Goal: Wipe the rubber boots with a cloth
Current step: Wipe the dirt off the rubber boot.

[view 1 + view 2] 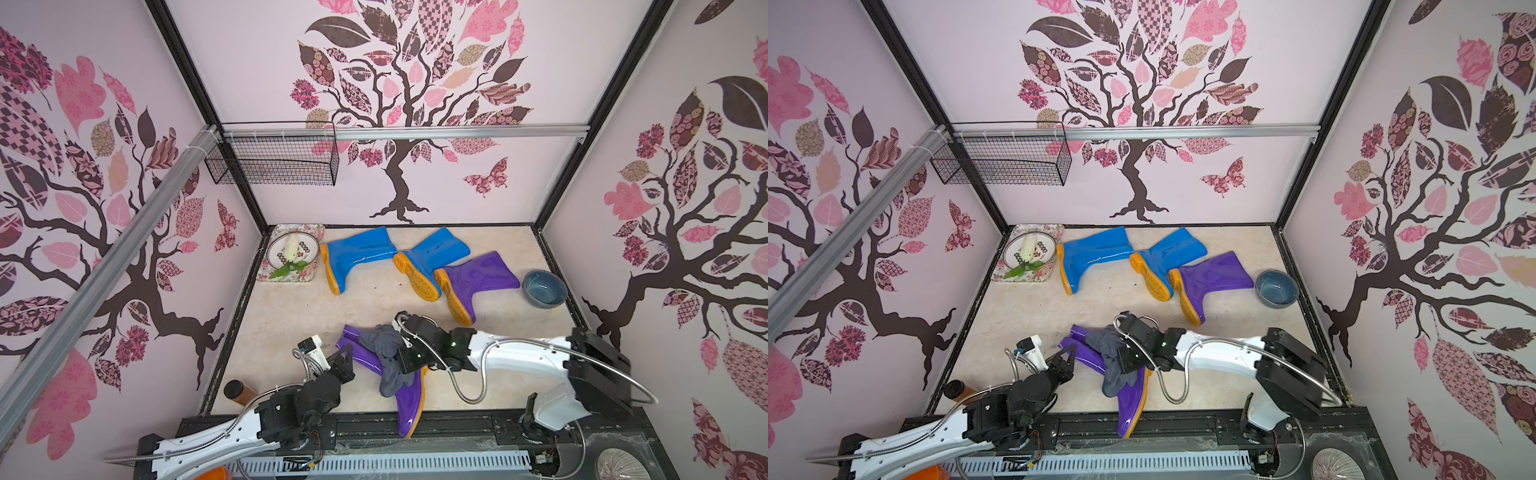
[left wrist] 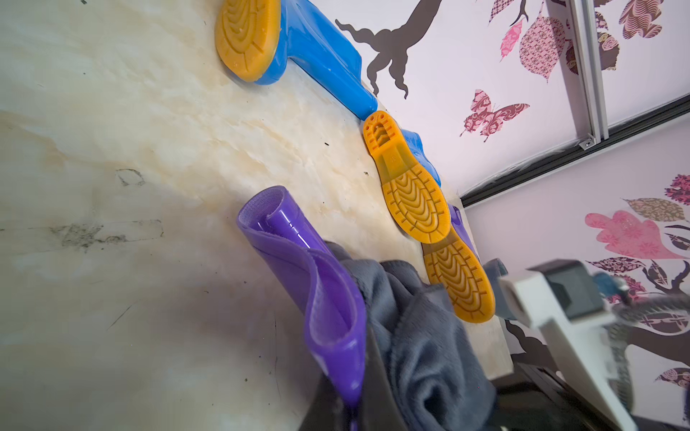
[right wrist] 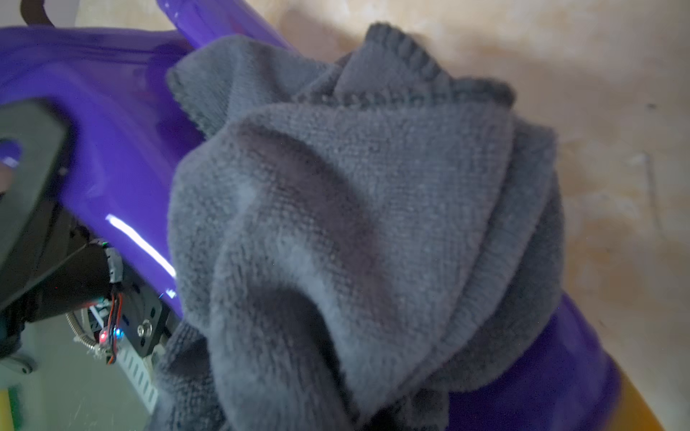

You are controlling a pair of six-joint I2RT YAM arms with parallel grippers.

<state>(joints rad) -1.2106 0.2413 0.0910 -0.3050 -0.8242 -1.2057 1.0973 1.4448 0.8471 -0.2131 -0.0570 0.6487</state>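
The pale marbled tabletop (image 1: 291, 316) lies between walls papered with pink trees. Nearest, the near purple boot (image 1: 409, 399) lies on its side, toe over the front edge. The left gripper (image 1: 347, 359) is closed on its shaft rim and should hold firm. The right gripper (image 1: 405, 363), closed on the grey cloth (image 1: 388, 365) draped over the shaft, should press flat and stroke toward the toe. Farther back, the other purple boot (image 1: 482, 278) and two blue boots (image 1: 357, 257) probably wait their turn.

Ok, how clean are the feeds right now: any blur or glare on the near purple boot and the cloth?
Both top views: sharp, evenly lit, edges bowed by the wide lens. Left wrist view: near purple boot and cloth soft close up, far soles crisp. Right wrist view: cloth weave readable mid-frame, white glare streak on the boot.
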